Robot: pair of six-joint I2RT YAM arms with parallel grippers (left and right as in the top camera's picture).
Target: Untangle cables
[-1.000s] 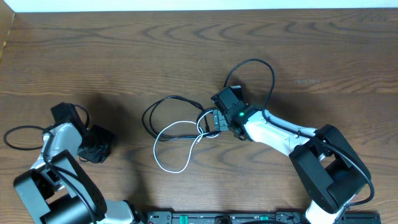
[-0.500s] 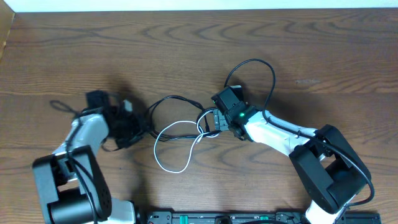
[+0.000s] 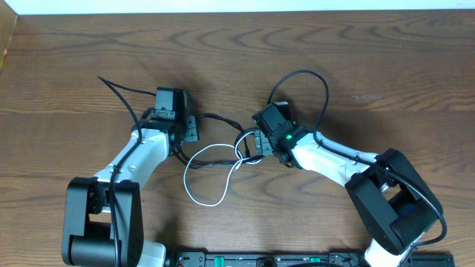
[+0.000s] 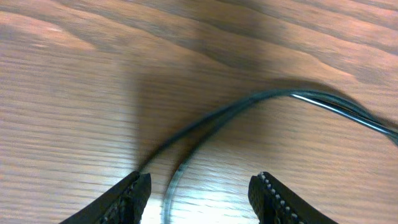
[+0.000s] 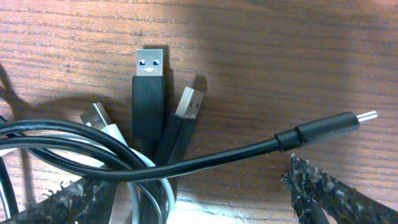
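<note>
Pre-grasp on cables [image 3: 215, 167] tangled mid-counter [image 3: 371, 59]: left hand [image 4: 199, 190] half-open, empty, astride black strands [image 4: 249, 102] at 9 o'clock; right hand [image 5: 199, 193] wide, empty, over plugs [image 5: 149, 93] at 3 o'clock; next, likely close and draw apart.

A white cable [image 3: 187, 185] lies in a loose loop on the wooden surface [image 3: 371, 44], its strands crossing at the upper right. Black cables [image 3: 215, 117] curve past its upper left and overlap it there. Seen close from the right wrist, three flat plugs lie side by side, pointing the same way: a white plug [image 5: 98, 117], a long black plug [image 5: 149, 93] and a shorter dark plug [image 5: 186, 106]. A black cord ending in a slim plug [image 5: 357, 118] crosses over their cords. From the left wrist, two black cords [image 4: 261, 98] run together in an arc.
</note>
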